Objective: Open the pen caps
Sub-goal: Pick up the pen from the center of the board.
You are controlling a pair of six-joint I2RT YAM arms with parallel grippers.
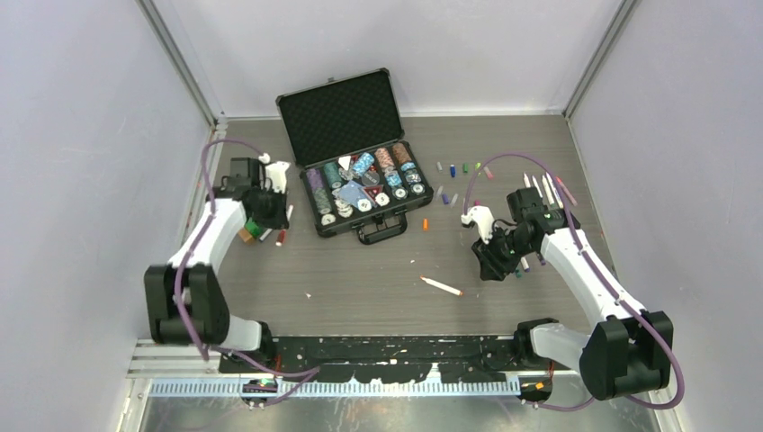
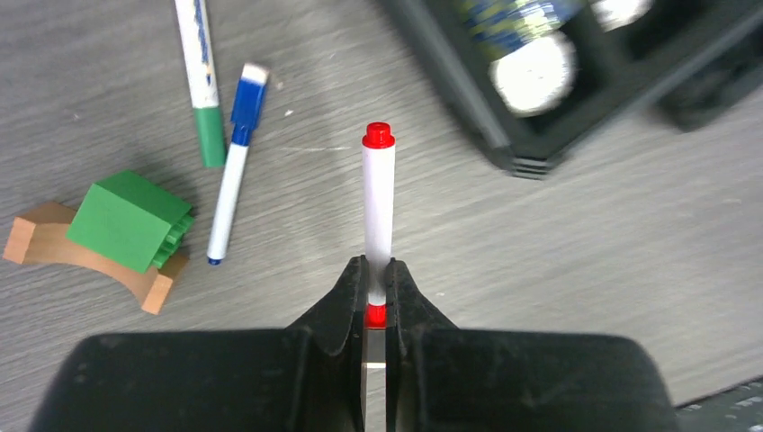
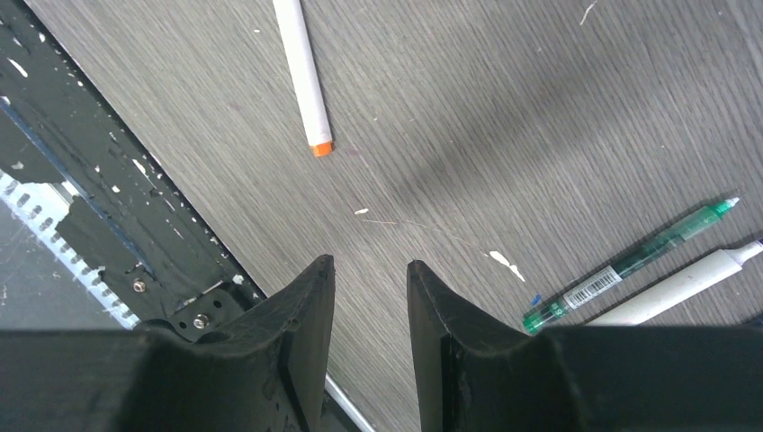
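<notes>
My left gripper [image 2: 377,270] is shut on the red lower end of a white pen [image 2: 379,211]. Its red cap [image 2: 379,135] is on the near end. In the top view this gripper [image 1: 274,225] is at the left, beside the case. My right gripper [image 3: 369,265] is open and empty above bare table; in the top view [image 1: 493,268] it is right of centre. A white pen with an orange end [image 3: 304,81] lies ahead of it, also visible from above [image 1: 441,285]. Several loose caps [image 1: 459,169] lie to the right of the case, and an orange cap [image 1: 426,224] lies nearer.
A green-capped pen [image 2: 205,85], a blue-capped pen [image 2: 232,166] and a green block on a wooden arch [image 2: 126,220] lie left of the held pen. The open black case [image 1: 342,117] holds poker chips. A green pen [image 3: 630,264] and a white pen [image 3: 684,286] lie by my right gripper. Several pens [image 1: 544,191] lie far right.
</notes>
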